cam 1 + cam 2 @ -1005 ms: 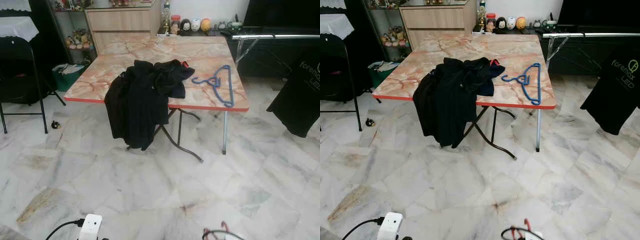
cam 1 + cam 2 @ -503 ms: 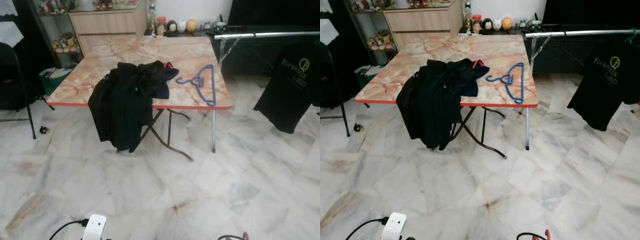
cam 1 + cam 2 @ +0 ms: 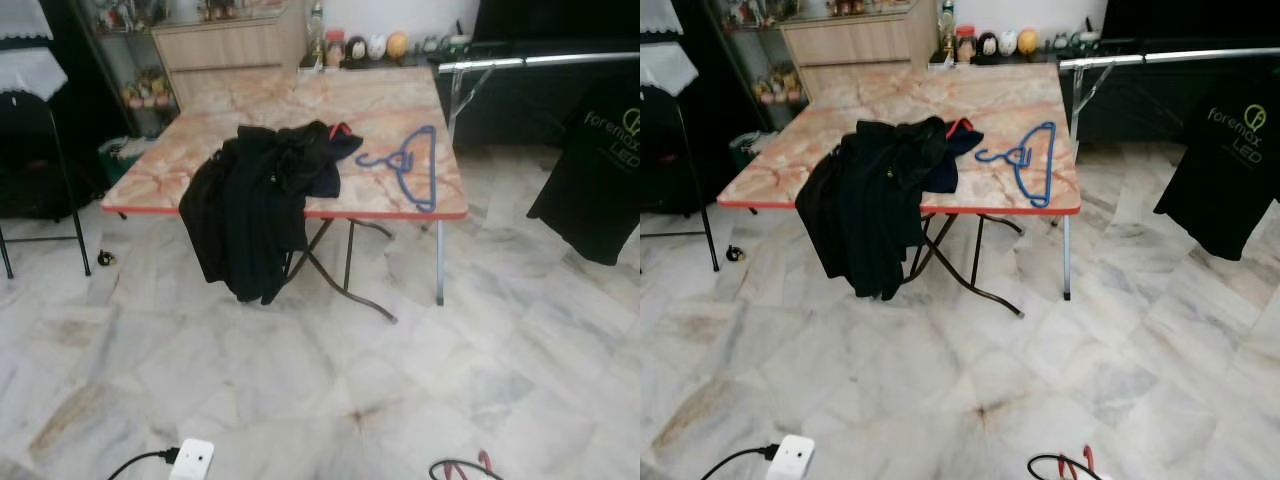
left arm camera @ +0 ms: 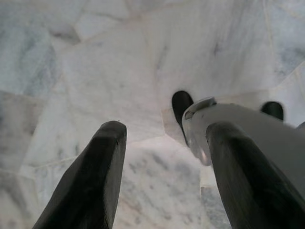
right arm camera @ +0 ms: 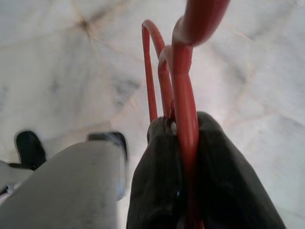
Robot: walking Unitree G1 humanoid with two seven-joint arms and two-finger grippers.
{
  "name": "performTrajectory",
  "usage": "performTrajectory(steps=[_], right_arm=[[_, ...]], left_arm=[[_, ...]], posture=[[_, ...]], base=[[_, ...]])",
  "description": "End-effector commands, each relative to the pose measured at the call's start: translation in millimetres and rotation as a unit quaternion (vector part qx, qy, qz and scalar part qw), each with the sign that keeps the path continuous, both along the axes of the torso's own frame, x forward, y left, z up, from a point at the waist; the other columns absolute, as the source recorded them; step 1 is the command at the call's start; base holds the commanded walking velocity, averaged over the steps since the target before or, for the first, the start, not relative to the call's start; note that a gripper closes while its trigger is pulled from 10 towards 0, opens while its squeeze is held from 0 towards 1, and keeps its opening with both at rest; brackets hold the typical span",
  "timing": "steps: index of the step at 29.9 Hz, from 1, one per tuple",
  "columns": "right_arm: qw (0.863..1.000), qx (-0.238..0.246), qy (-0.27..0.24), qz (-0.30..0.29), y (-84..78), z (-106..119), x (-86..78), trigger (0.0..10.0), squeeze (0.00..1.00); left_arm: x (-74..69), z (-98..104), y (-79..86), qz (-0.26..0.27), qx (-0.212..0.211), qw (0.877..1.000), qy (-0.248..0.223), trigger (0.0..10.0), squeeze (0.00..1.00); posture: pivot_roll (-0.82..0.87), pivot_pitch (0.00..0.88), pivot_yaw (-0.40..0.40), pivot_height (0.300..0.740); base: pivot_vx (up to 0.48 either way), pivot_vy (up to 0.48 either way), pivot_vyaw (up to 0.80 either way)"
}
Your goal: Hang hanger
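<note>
A red hanger [image 5: 184,71] is clamped between the black fingers of my right gripper [image 5: 183,131], low over the marble floor; its red tip [image 3: 1081,462] pokes in at the bottom edge of the eye views. My left gripper [image 4: 164,138] hangs open above the floor, nothing between its fingers. A metal clothes rail [image 3: 540,60] runs across the far right, with a black printed T-shirt [image 3: 600,180] hanging from it. A blue hanger [image 3: 403,163] lies flat on the right part of the marble-patterned folding table [image 3: 250,100].
A heap of black clothes [image 3: 255,210] spills over the table's front edge. A black chair [image 3: 30,160] stands at the left and a wooden cabinet [image 3: 230,45] behind the table. Open marble floor [image 3: 320,380] stretches between me and the table.
The whole picture has swayed left and then back right, so the camera moved. The clothes and blue hanger lie as before on the table.
</note>
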State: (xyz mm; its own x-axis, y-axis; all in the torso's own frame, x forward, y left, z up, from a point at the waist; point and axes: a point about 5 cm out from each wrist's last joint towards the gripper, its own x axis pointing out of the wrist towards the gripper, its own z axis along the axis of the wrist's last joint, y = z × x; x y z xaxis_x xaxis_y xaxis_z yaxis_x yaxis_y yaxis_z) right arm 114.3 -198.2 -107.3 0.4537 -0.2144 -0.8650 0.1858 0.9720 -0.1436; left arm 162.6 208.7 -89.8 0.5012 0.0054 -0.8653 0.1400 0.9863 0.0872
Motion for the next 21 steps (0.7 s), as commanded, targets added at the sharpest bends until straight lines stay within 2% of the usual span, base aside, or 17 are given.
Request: performTrajectory(steps=[1, 10, 15, 21], right_arm=[[1.0, -0.004, 0.008, -0.005, -4.1, -1, -4.9, 10.0, 0.0], [1.0, -0.005, 0.007, -0.002, -7.4, 0, -4.5, 10.0, 0.0], [1.0, -0.013, 0.0, 0.019, -8.5, 2, 2.6, 10.0, 0.0], [1.0, -0.006, -0.01, 0.012, -2.2, 3, 10.7, 10.0, 0.0]], left_arm=[[2.2, 0, -3.6, -0.014, 0.005, 1.0, 0.003, 10.0, 0.0], [4.7, 1, -7.2, -0.02, 0.004, 1.0, 0.001, 10.0, 0.0], [12.5, 4, -6.5, -0.018, 0.008, 1.0, -0.01, 10.0, 0.0], [14.1, 5, -4.2, -0.002, 0.011, 1.0, -0.012, 10.0, 0.0]], posture=[[-0.06, 0.0, 0.068, 0.74], [-0.05, 0.0, 0.067, 0.74], [-0.03, 0.0, 0.065, 0.74], [-0.04, 0.0, 0.069, 0.74]], base=[[0.0, -0.289, 0.0], [0.0, -0.29, 0.0], [0.0, -0.292, 0.0], [0.0, -0.291, 0.0]])
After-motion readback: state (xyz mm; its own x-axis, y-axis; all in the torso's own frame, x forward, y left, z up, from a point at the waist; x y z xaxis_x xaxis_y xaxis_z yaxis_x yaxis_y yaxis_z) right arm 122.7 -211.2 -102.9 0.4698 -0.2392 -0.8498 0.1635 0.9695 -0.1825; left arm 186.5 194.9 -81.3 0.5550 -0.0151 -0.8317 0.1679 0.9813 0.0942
